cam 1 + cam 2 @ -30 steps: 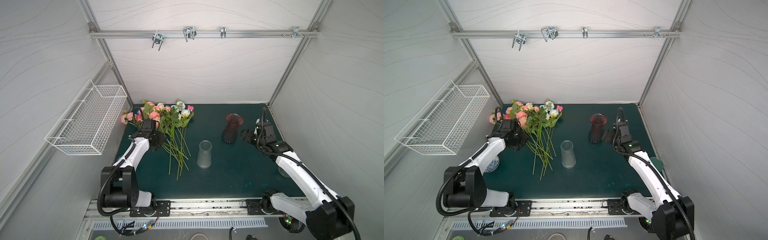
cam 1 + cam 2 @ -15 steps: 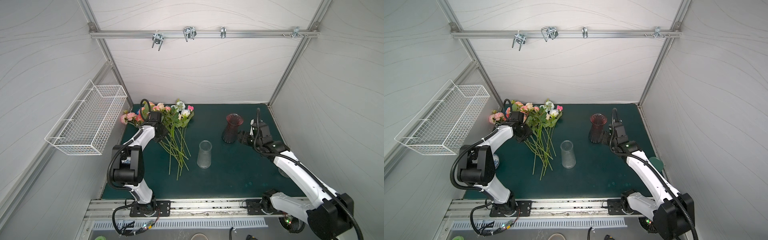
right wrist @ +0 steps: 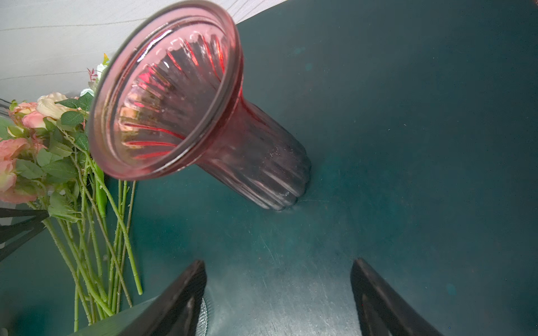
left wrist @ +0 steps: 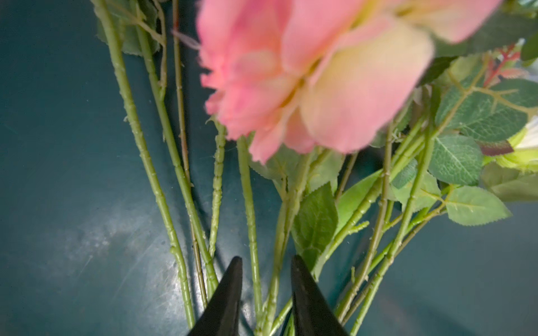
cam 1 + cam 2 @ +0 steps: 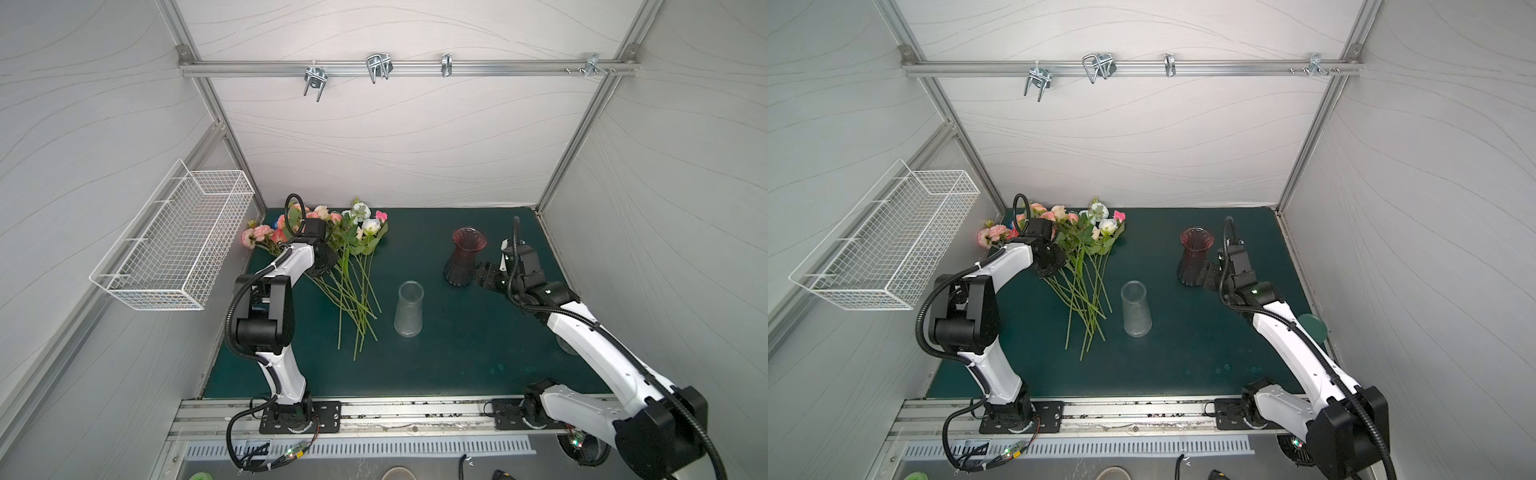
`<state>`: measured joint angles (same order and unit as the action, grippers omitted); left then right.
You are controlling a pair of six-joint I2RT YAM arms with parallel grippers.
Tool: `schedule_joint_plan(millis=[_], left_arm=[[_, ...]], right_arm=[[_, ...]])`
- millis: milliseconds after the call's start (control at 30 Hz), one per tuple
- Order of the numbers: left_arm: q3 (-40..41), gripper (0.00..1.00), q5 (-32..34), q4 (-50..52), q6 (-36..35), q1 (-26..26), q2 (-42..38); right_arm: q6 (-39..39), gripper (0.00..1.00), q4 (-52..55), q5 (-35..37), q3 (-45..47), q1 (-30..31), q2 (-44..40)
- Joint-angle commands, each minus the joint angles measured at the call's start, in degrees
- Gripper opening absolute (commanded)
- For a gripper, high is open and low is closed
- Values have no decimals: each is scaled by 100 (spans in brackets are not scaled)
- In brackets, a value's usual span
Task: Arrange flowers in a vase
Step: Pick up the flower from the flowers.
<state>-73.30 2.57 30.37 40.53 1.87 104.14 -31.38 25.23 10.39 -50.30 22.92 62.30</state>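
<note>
Left pincer (image 4: 266, 257) narrowly apart astride flower stems (image 4: 252, 227); right pincer (image 3: 279, 261) wide apart near vase (image 3: 256, 157)

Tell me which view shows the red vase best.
The right wrist view: the red vase fills it, mouth, ribbed body and base all clear. Both top views show it small, upright beside the right gripper. The left wrist view misses it.

Inspection finding: no legible text, label, brand mark, number or sign in any of the views. Any small markings are too small or too blurred to read.
</note>
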Motion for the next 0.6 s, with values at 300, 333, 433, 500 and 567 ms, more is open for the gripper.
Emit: schedule_joint_plan(millis=[300, 333, 433, 500, 567], left_arm=[[-155, 10, 340, 81, -238, 77, 137], [-159, 5, 375, 95, -252, 85, 125], [-128, 0, 465, 95, -282, 86, -27], [-89, 0, 520, 66, -295, 91, -235], [17, 0, 589, -44, -293, 111, -595]], right_arm=[[48, 80, 179, 113, -94, 39, -48], [52, 80, 183, 113, -96, 40, -63], [50, 80, 193, 132, -94, 37, -78], [52, 80, 201, 126, -94, 37, -82], [36, 80, 206, 125, -100, 37, -91]])
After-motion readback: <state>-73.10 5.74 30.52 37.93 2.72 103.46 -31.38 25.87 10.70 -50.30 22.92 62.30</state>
